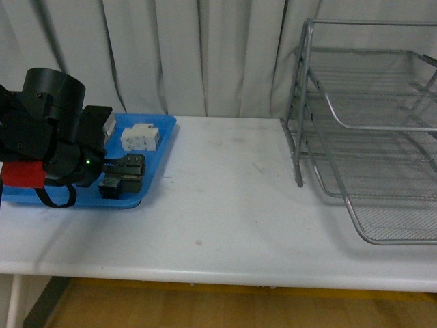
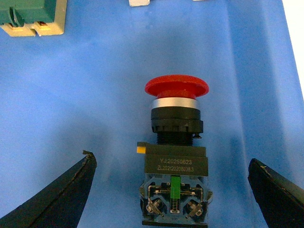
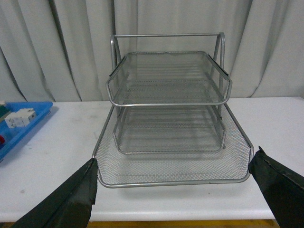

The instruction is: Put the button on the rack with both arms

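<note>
Pick-up stage, judging by the layout: nothing grasped yet, nothing on the rack [image 1: 369, 126].

Button [image 2: 176, 156] lying on its side on the blue tray [image 2: 95, 95], with the left end effector [image 2: 170, 159] spread wide open around it. One dark finger [image 2: 71, 185] to each side of the body, both clear of it, no contact visible.

Right end effector [image 3: 173, 159] likewise open and empty, held off the tray altogether and facing the front of the rack [image 3: 168, 102]. Rack well apart from the tray, across a bare stretch of white tabletop [image 1: 232, 191].

Next move, probably: closing squarely on the blocky body rather than the round cap, then lifting off the tray and carrying across toward the rack, perhaps with a handover to the right arm. Flat body sides likely better purchase than the rounded, smooth cap.

Materials and shapes:
- Glossy red mushroom cap over a bright metal ring and a black ribbed collar.
- Dark rectangular body with a printed label, a small yellow tab, and blue-green sides with screw terminals at the rear.
- Smooth blue plastic tray, also carrying a green-topped beige block [image 2: 31, 16] and a white blocky component [image 1: 140, 137].
- Silver wire-mesh tiers in a tubular frame.
</note>
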`<state>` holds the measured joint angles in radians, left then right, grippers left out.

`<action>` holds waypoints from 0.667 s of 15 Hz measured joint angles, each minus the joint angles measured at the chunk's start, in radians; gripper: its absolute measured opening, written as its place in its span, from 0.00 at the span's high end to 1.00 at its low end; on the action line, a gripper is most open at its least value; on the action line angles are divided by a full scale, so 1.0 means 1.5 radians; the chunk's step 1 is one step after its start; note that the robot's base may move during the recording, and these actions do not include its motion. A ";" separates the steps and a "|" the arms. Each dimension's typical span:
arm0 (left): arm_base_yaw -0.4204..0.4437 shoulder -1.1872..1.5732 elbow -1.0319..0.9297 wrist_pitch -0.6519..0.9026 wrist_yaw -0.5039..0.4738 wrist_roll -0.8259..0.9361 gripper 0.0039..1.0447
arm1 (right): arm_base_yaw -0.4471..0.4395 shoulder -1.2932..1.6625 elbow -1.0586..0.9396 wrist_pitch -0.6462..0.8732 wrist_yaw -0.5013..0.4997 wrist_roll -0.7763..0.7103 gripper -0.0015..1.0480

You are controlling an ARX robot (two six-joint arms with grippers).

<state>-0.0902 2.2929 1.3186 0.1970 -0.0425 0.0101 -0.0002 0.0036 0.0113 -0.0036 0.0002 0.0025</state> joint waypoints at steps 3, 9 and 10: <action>0.000 0.011 0.012 -0.013 -0.009 0.008 0.07 | 0.000 0.000 0.000 0.000 0.000 0.000 0.06; -0.003 0.024 0.031 -0.021 -0.011 0.016 0.56 | 0.000 0.000 0.000 0.000 0.000 0.000 0.06; -0.004 0.027 0.034 -0.020 -0.012 0.016 0.64 | 0.000 0.000 0.000 0.000 0.000 0.000 0.06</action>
<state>-0.0959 2.3329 1.3697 0.1669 -0.0605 0.0334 -0.0002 0.0036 0.0113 -0.0040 0.0002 0.0025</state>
